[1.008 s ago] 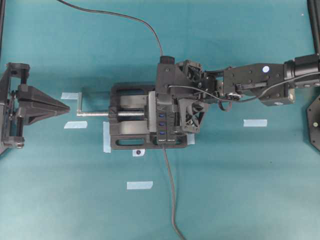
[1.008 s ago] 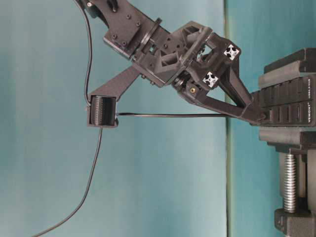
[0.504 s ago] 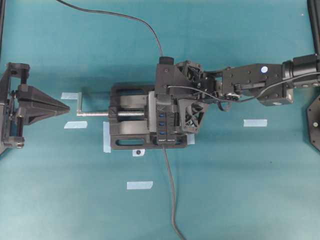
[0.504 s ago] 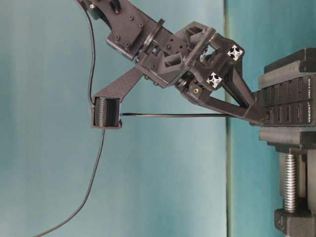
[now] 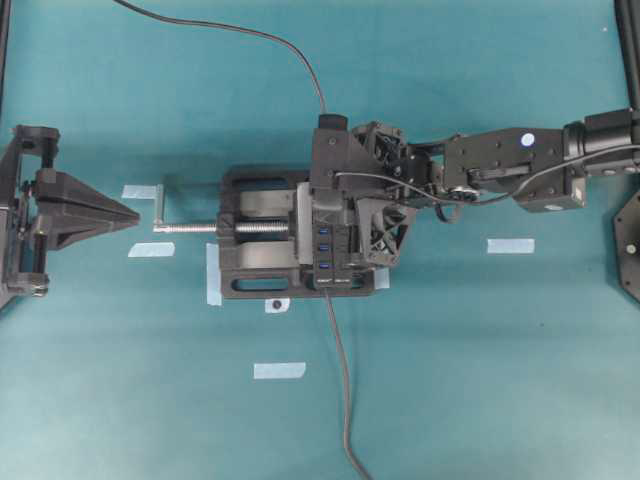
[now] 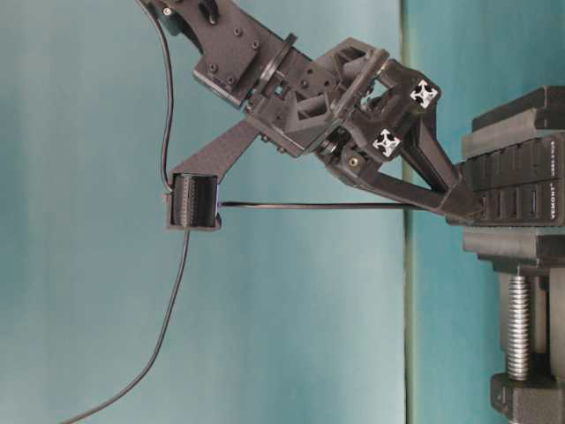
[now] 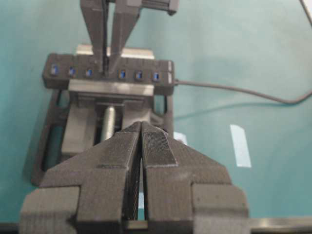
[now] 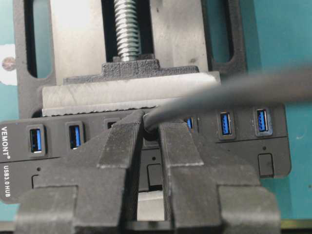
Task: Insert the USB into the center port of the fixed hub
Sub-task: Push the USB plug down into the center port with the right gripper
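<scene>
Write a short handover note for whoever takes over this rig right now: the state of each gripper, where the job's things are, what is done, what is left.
Right gripper: shut on the thin dark grey cable just behind the small black USB plug, tips down at the hub's middle.
Left gripper: shut, empty, parked away from the vise.
Long black hub with blue ports: clamped in the bulky black vise.
Done: plug brought to the centre of the port row.
Left: the fingers hide the plug, so seating cannot be confirmed; check it, press home if needed, release.

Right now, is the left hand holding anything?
No. In the left wrist view the left hand is shut on nothing, well back from the fixed hub.
</scene>
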